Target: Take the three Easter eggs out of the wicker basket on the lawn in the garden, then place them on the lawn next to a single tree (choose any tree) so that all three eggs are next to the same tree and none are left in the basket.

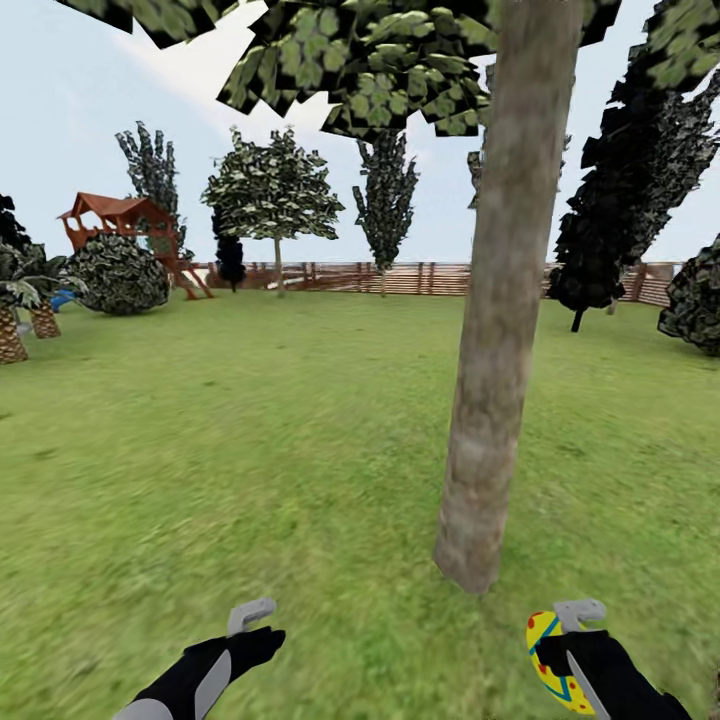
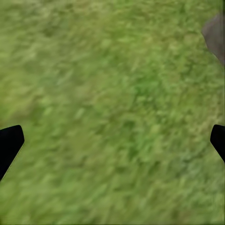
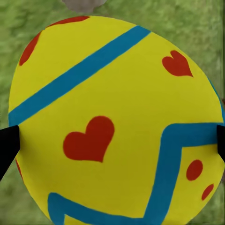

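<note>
Presently, item by item, from where I stand on the lawn (image 1: 250,450):

1. Tree (image 1: 500,330): thick mottled grey-brown trunk, leaning slightly, rooted in the grass just ahead of my right arm; green leaf canopy overhead. Its base shows as a grey patch at one corner of my left wrist view (image 2: 216,35).

2. Right gripper (image 1: 572,640): dark arm low in the head view, near the foot of the trunk. Jaws closed on one Easter egg (image 1: 550,665), yellow with a blue-green zigzag band and red marks. In the right wrist view the egg (image 3: 115,126) sits between my two dark fingertips (image 3: 7,147), one at each side, touching its shell; red hearts and dots are plain on it, grass behind.

3. Left gripper (image 1: 255,625): low and left of the trunk, well apart from the right one. Jaws wide and holding nothing; in the left wrist view the fingertips (image 2: 9,143) stand at opposite edges, with grass (image 2: 112,117) between them.

4. Garden backdrop: brown slat fence (image 1: 400,278) along the far edge, a red-roofed play structure (image 1: 125,230) far left beside a round bush (image 1: 122,272), dark narrow trees (image 1: 625,190) to the right, short palms (image 1: 20,320) at the left edge.
</note>
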You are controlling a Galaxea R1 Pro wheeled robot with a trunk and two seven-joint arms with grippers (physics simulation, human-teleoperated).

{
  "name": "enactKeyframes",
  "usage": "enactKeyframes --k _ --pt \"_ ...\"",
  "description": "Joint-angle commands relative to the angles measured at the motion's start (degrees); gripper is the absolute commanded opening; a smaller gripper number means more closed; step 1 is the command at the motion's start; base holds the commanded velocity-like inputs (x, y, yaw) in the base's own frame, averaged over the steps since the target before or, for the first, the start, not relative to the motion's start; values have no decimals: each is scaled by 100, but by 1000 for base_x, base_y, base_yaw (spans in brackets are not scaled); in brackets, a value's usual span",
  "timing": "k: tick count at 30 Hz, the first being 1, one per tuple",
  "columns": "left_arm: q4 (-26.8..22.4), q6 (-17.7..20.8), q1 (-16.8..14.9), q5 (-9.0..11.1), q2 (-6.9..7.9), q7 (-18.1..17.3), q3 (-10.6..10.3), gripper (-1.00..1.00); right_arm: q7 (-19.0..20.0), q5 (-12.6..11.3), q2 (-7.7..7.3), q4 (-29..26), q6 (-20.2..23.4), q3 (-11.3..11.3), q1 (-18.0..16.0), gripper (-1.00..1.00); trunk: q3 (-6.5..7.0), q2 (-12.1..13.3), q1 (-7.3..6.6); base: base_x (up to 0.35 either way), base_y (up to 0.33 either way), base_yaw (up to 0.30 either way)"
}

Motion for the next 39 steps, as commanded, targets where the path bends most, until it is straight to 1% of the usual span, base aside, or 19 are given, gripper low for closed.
enactKeyframes --k 1,21,32,39 --pt "-14 47 1 49 -3 -21 29 100 -17 5 -8 -7 35 16 -5 -100 -7 -4 1 110 331 -300" --pt "-14 45 1 48 13 -24 31 100 -12 -2 -6 -8 35 25 -5 -100 -7 -4 1 112 331 -292" --pt "-21 48 1 48 13 -21 38 100 -13 33 5 -6 35 34 -5 -100 -7 -4 1 280 223 -9" --pt "-23 48 1 48 13 -21 38 100 -14 40 13 -2 35 43 -5 -100 -7 -4 1 336 78 0"
